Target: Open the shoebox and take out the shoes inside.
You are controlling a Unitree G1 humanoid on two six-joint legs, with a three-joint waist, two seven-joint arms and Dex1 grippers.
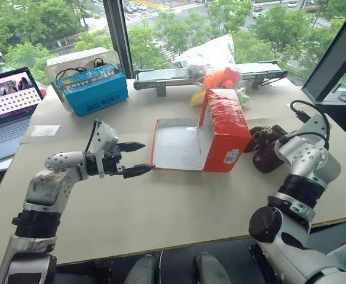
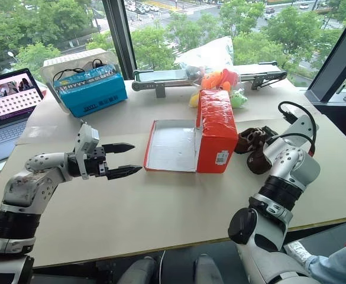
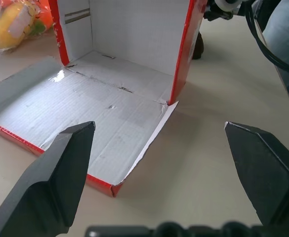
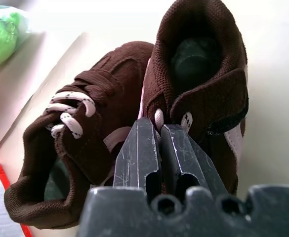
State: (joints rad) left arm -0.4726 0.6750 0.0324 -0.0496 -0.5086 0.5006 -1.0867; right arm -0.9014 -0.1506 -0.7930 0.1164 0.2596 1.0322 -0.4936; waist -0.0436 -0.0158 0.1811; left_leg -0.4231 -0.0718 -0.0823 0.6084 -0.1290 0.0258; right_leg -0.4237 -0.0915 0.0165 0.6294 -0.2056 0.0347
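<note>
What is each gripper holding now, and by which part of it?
The right gripper is shut on the shoes, pinching one at its laces. The left gripper is open and holds nothing; it hovers beside the opened shoebox.

Open shoebox (image 1: 220, 133), shoes (image 1: 266, 148) beside

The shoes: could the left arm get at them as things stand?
Probably not directly. The shoes lie on the table on the far side of the shoebox, which stands upright between them and the left gripper. Its open jaws face the box's empty inside; it would have to go over or around.
</note>
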